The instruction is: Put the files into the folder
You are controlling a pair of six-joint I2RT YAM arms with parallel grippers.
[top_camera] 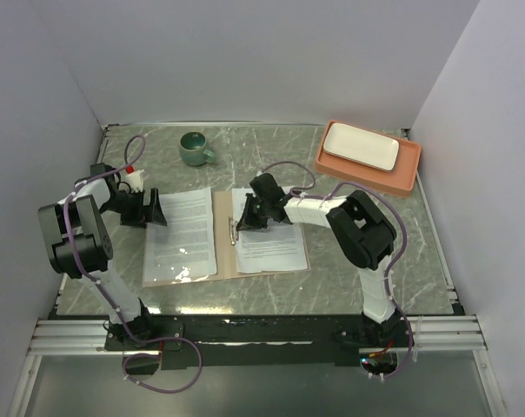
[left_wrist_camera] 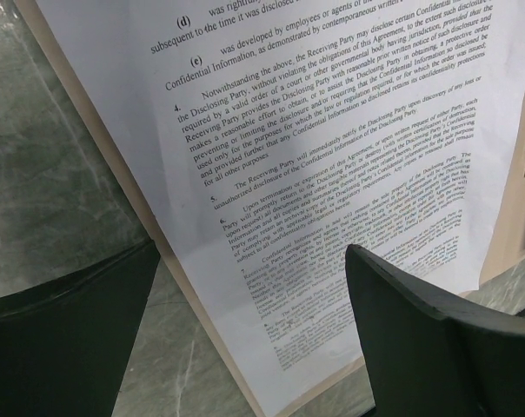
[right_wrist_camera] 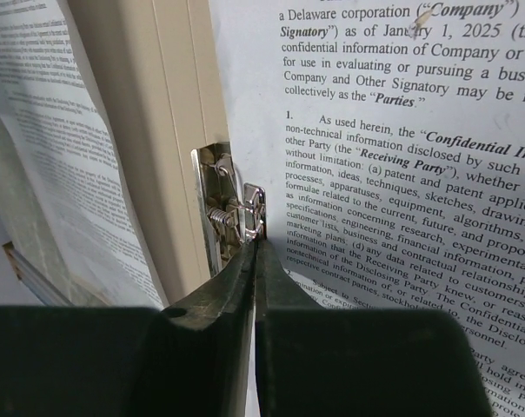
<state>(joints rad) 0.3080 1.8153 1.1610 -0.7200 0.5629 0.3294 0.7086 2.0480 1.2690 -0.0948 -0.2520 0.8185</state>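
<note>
Files [top_camera: 267,248] lie on the open brown folder [top_camera: 222,248], one white sheet on each half. My right pincer [right_wrist_camera: 254,252] is closed, with its two fingers pressed flat together. Its tips touch the shiny metal clip [right_wrist_camera: 232,213] at the middle of the folder. I cannot tell if they pinch any part of it. One printed sheet lies just right of these tips. The other sheet lies left of them, past a bare brown strip. My left pincer [left_wrist_camera: 249,252] is wide open and holds nothing. It hangs at the outer edge of the left sheet, with one finger over the green stone table [left_wrist_camera: 54,174] and one over the paper. Far behind my right pincer sit a green cup [top_camera: 194,148] and an orange tray [top_camera: 408,174] with a white plate [top_camera: 360,146].
</note>
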